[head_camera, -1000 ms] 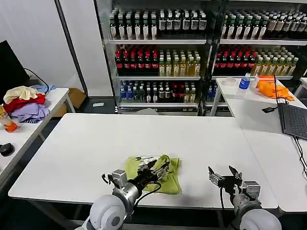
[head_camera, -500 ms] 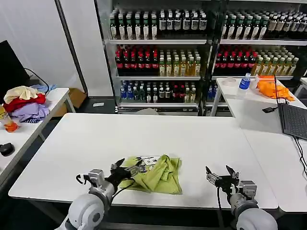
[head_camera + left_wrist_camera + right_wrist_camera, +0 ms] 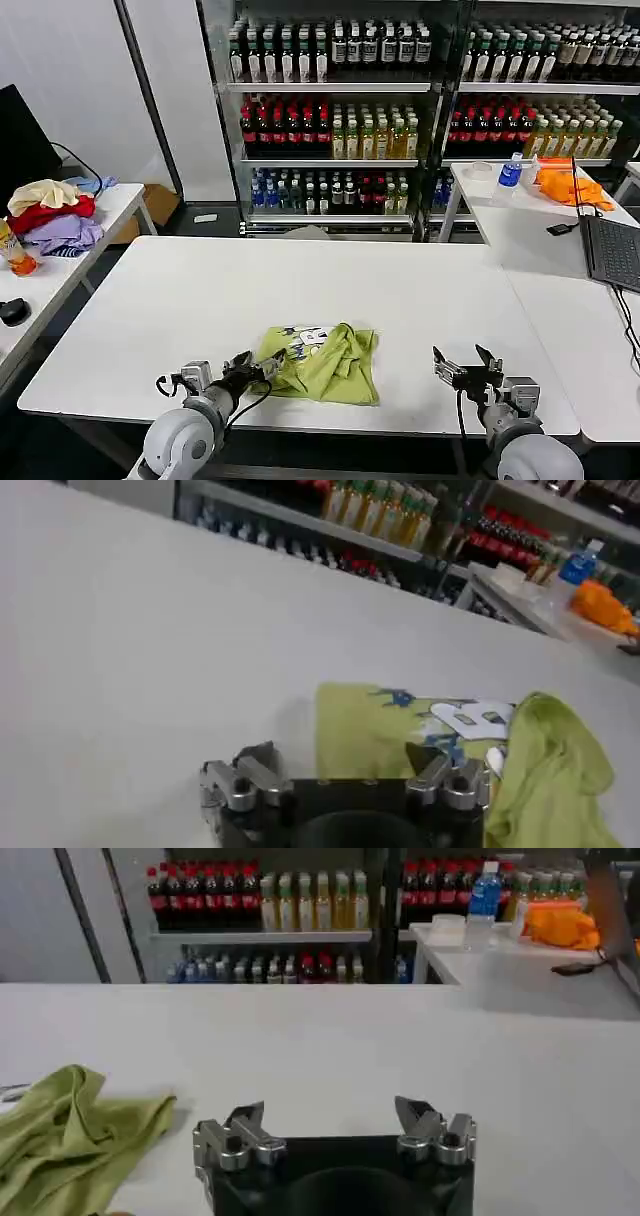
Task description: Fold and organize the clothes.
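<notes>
1. The left end effector (image 3: 252, 366) is drawing back toward the robot: a second ago it was reaching over the lime T-shirt (image 3: 325, 362), half a second ago it was at the shirt's left edge, and now it is sitting lower and right at that edge, near the front of the white surface (image 3: 180, 300).
2. The T-shirt is lying rumpled on the surface near its front edge, between the two arms. As a second ago, a fold is standing up toward its right side, and white and blue print is showing on its far left part.
3. The right end effector (image 3: 466, 366) is holding almost the same spot as before, low over the front of the surface, well to the right of the shirt.
4. In the left wrist view the left end effector (image 3: 343, 772) is pointing across the surface with its fingers spread apart and nothing between them; the shirt (image 3: 470, 750) is lying just ahead of it.
5. In the right wrist view the right end effector (image 3: 330, 1123) is also spread wide and gripping nothing, with the shirt (image 3: 70, 1133) off to one side, apart from it.
</notes>
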Tool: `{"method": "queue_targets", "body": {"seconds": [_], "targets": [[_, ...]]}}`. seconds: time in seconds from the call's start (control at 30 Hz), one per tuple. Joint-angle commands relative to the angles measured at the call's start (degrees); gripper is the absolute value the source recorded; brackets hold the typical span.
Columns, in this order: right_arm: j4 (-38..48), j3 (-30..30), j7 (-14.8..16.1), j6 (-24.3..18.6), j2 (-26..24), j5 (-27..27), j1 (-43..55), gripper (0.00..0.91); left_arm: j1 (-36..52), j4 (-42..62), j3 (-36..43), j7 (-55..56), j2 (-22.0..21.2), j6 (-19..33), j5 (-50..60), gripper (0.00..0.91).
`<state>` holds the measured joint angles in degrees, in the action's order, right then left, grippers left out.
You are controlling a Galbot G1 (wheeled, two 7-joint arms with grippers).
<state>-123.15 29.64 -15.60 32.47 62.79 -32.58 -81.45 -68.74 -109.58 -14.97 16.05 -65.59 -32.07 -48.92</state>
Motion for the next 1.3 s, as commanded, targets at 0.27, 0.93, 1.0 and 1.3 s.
{"method": "queue_targets", "body": {"seconds": [0.27, 0.93, 1.0, 1.3], "targets": [[-0.18, 0.36, -0.13, 0.03, 0.08, -0.12, -0.21, 0.907, 1.72, 6.31, -2.13, -0.10, -2.37, -0.86, -16.92, 0.020], [-0.93, 0.45, -0.36, 0.14, 0.27, -0.17, -0.53, 0.907, 0.85, 3.48, -7.86, -1.35, -2.02, -0.95, -23.26, 0.020], [-1.07, 0.58, -0.39, 0.17, 0.22, -0.22, -0.58, 0.907, 1.25, 2.77, -10.31, -1.18, -1.58, -0.97, -23.92, 0.020], [-1.21, 1.32, -0.40, 0.04, 0.31, -1.29, 0.24, 0.907, 4.07, 1.90, -25.83, -3.00, 14.32, -1.10, -21.70, 0.020]]}}
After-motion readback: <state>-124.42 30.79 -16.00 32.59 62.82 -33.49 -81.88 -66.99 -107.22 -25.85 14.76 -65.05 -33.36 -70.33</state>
